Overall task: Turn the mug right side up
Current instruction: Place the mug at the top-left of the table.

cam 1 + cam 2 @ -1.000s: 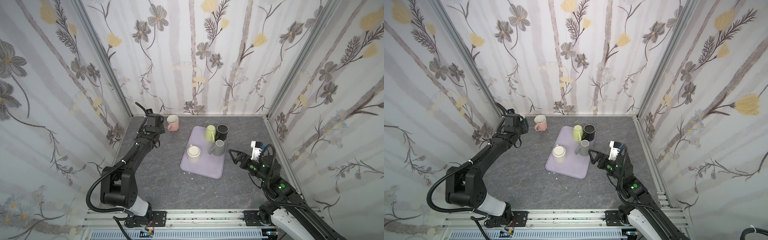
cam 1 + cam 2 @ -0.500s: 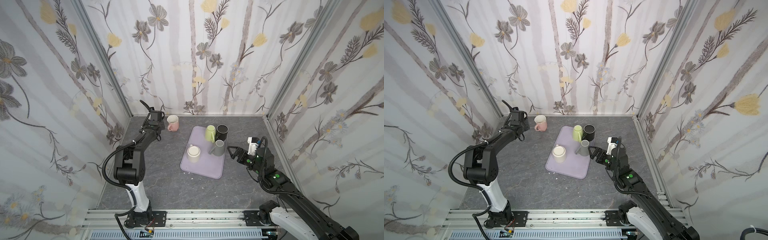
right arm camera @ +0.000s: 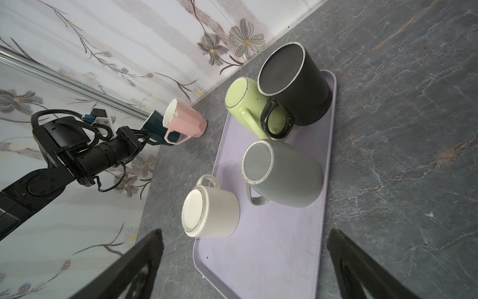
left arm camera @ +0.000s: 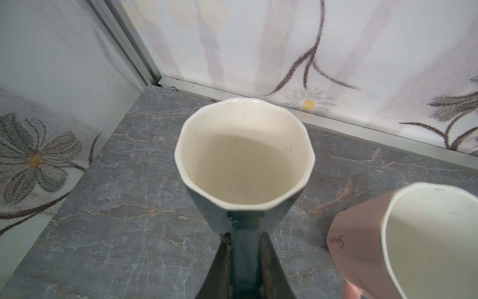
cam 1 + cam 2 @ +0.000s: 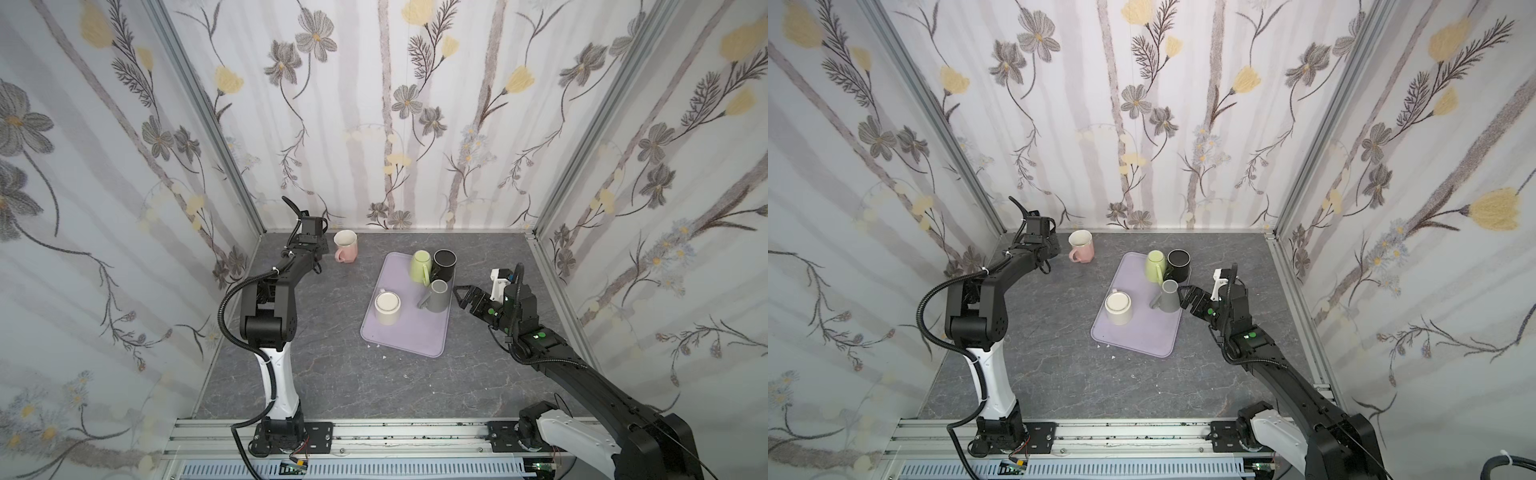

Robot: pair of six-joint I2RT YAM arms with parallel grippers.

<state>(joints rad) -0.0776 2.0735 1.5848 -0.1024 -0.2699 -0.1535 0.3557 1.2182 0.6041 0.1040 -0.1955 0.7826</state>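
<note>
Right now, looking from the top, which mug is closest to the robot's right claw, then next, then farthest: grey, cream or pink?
1. Grey mug, on the tray's right side, just beside the right gripper.
2. Cream mug, on the tray's left side.
3. Pink mug, off the tray, near the back wall.

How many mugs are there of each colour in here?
Pink mug: 1
Dark teal mug: 1
Green mug: 1
Black mug: 1
Grey mug: 1
Cream mug: 1
Total: 6 mugs
</note>
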